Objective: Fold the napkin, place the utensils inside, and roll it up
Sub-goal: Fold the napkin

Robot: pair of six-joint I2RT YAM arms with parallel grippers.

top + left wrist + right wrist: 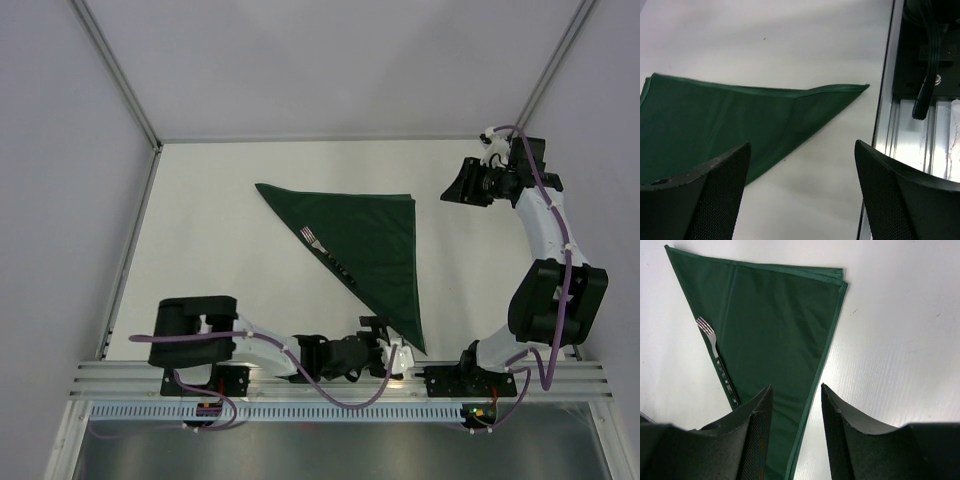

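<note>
Napkin (370,245) lies flat on the white bench (220,200), already folded into a triangle. The right wrist view shows doubled layers at its far right corner. The fork (328,255) rests along the long slanted edge, tines toward the far left and handle toward the near side. It sits uncovered, and its tines seem to poke just past the cloth's edge.

So the fold looks done and the utensil looks placed. The roll is not yet begun: no part of the cloth is turned over the fork.

The left pincer (801,145) sits low near the arm bases, just beside the napkin's near tip. Its jaws are spread wide with bare bench and part of the napkin showing between them. The right pincer (462,186) is raised at the far right, well apart from the cloth, jaws parted and empty.

Judging by this, the left pincer seems best placed to take the near tip and start rolling.
</note>
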